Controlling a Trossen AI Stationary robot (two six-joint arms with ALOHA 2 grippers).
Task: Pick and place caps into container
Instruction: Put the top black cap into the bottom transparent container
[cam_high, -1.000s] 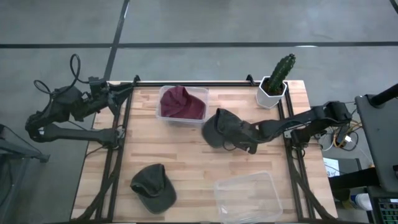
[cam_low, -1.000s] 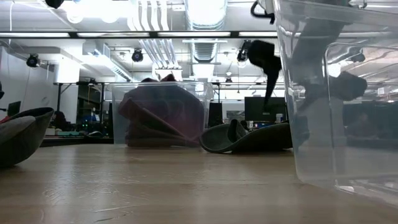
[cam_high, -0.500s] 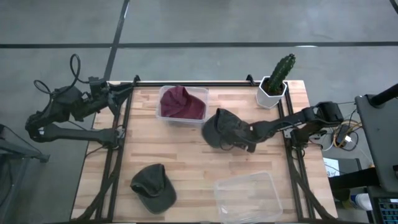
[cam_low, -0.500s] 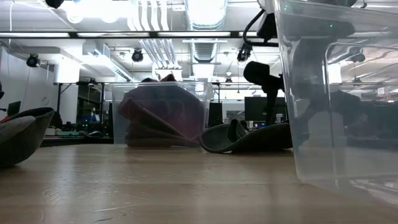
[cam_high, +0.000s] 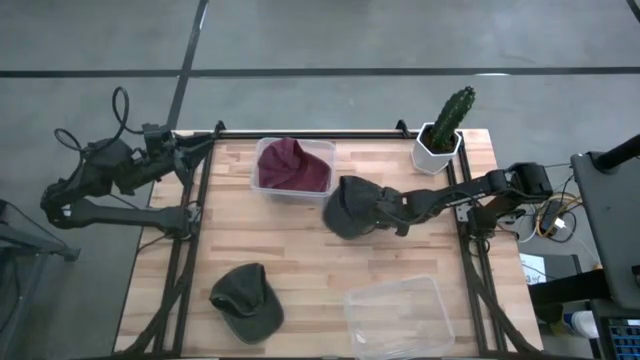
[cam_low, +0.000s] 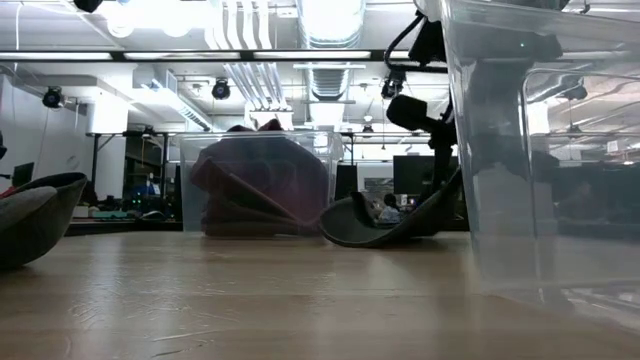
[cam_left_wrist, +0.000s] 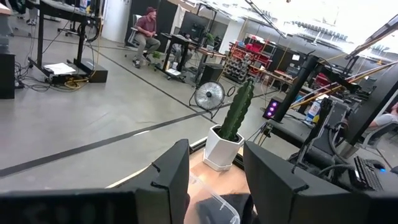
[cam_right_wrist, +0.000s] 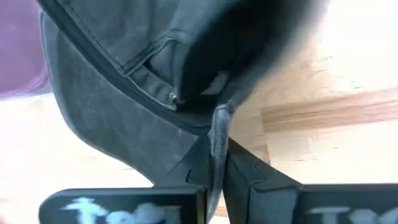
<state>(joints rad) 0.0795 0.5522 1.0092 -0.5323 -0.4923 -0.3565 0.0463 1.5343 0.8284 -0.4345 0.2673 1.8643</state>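
A dark olive cap (cam_high: 355, 207) lies in the middle of the table, just right of a clear container (cam_high: 322, 150) that holds a maroon cap (cam_high: 290, 165). My right gripper (cam_high: 397, 212) reaches in from the table's right and is shut on the olive cap's right edge. A second olive cap (cam_high: 245, 300) rests on the table near the front left. My left gripper (cam_left_wrist: 214, 180) waits open and holds nothing, off the table's far left corner. My right gripper pinches the olive cap's right-hand rim (cam_right_wrist: 217, 134) between its two fingers, the cloth edge standing thin between them. The fingers come steeply down from the table's right. The held side (cam_low: 440, 200) is raised off the wood, while the cap's left part (cam_low: 345, 235) stays on the table.
An empty clear container (cam_high: 400, 315) stands at the front right, and it fills the right of the low view (cam_low: 540, 150). A green cactus in a white pot (cam_high: 443, 130) is at the far right corner. Bare wood lies between the two olive caps.
My right gripper has come down a little onto the olive cap and shut on its right edge. The cap's right side has come up off the table and the cap has bunched slightly leftward; its left part has stayed down.
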